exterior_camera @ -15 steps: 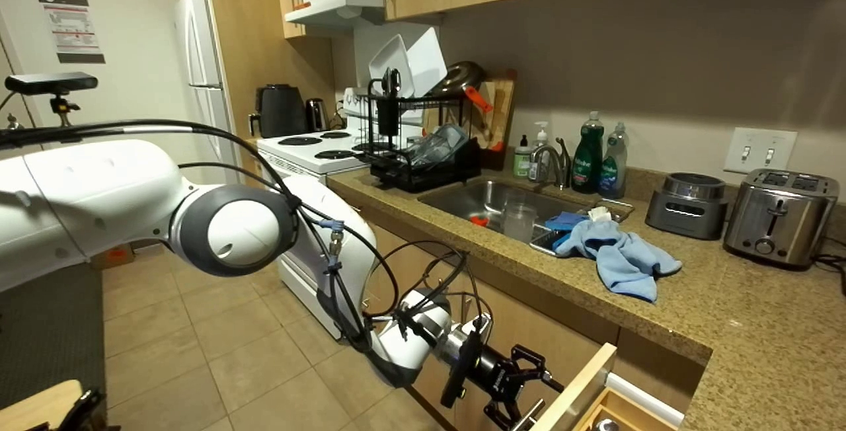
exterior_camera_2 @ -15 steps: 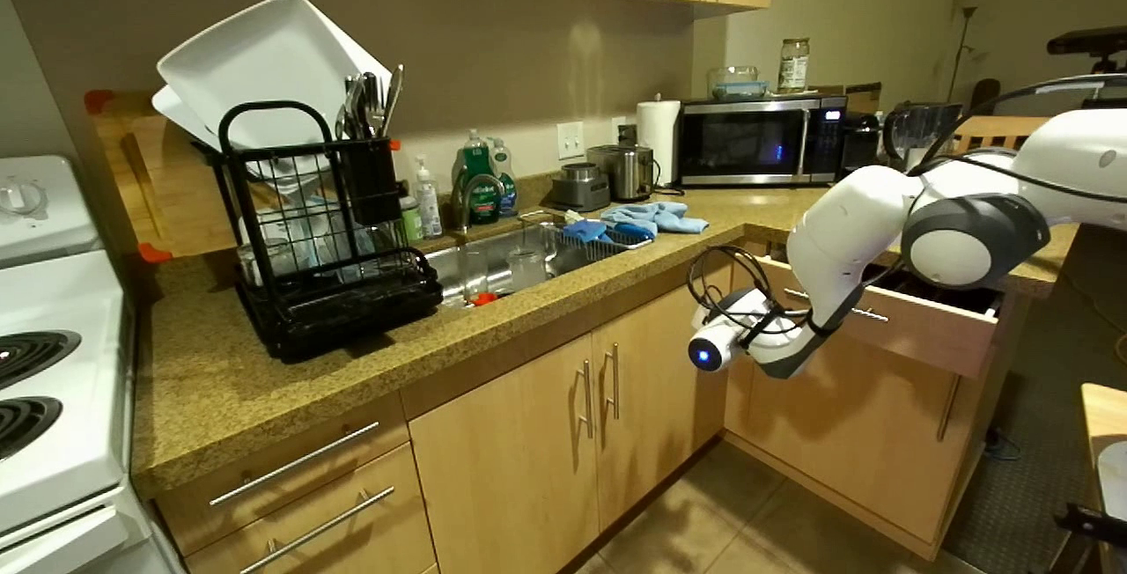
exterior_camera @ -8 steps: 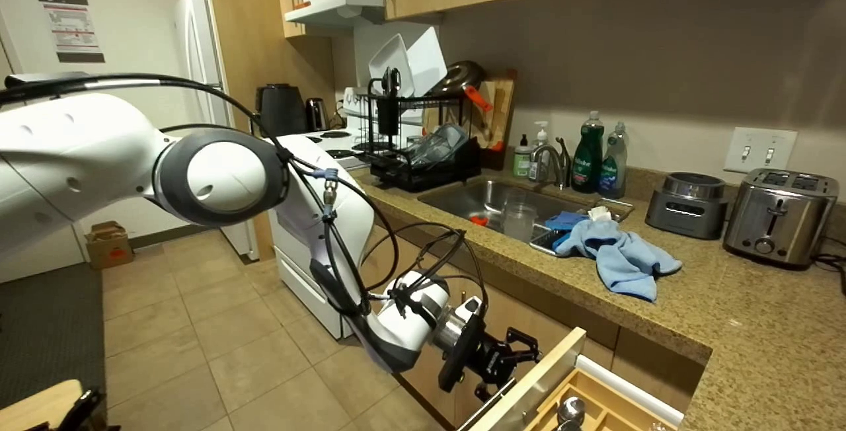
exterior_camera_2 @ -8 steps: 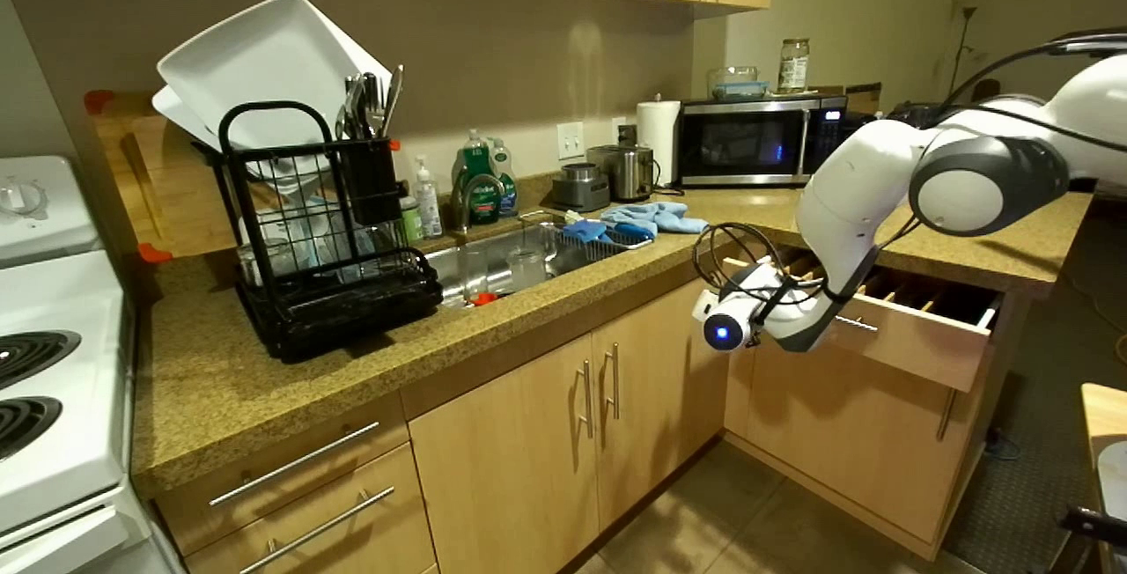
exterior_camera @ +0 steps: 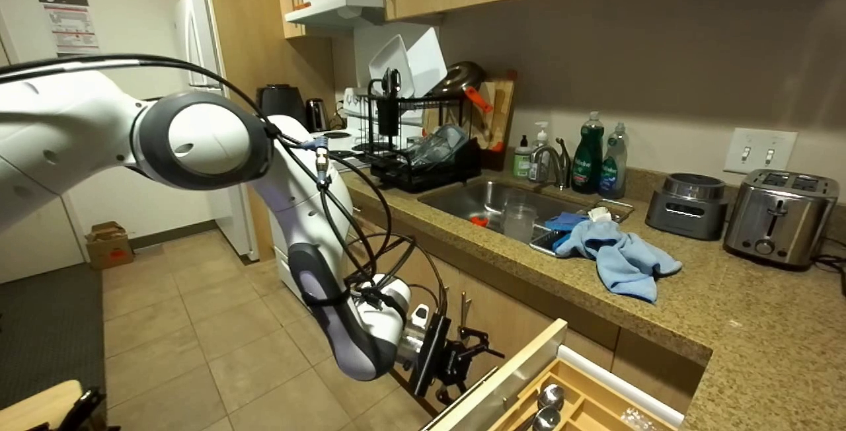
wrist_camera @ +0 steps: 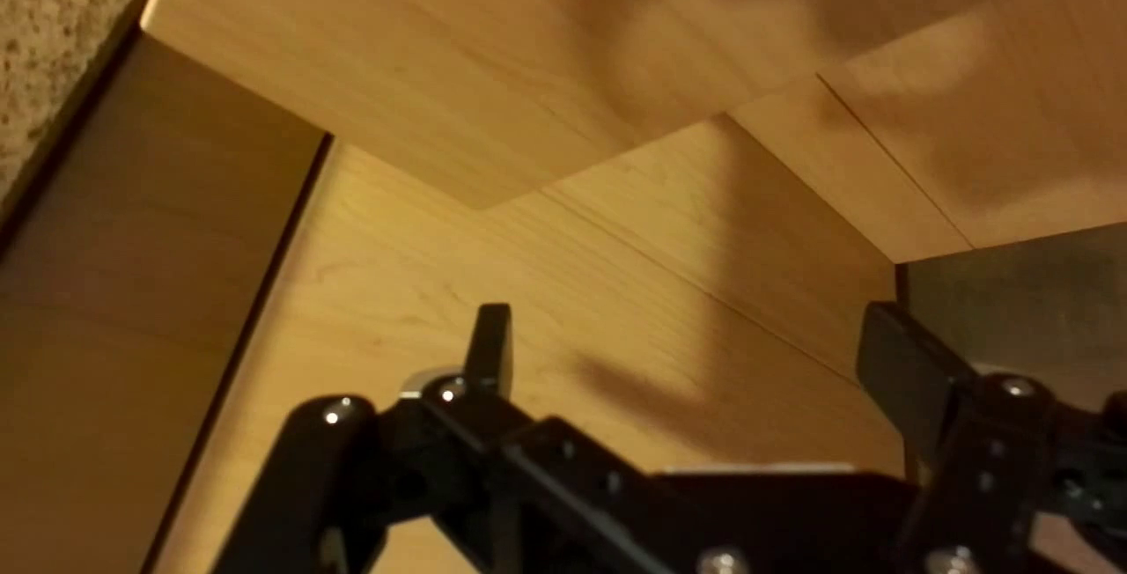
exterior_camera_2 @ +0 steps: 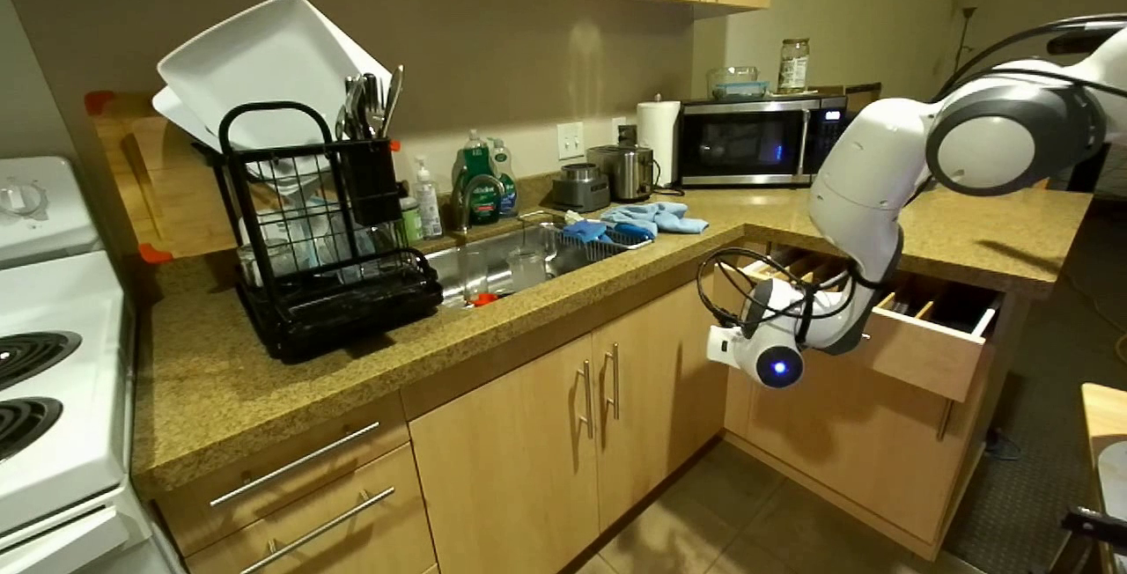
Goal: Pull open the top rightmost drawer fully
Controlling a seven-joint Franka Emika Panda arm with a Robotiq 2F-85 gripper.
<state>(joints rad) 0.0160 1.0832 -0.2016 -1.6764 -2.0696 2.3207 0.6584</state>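
The drawer juts outward from under the counter, long axis along its edge, fingers spread wide.

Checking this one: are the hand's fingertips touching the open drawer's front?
Apart. The wrist view shows it: both fingertips of the open hand stand clear of the drawer front, with cabinet wood visible between.

Tan drawer, open, only partly
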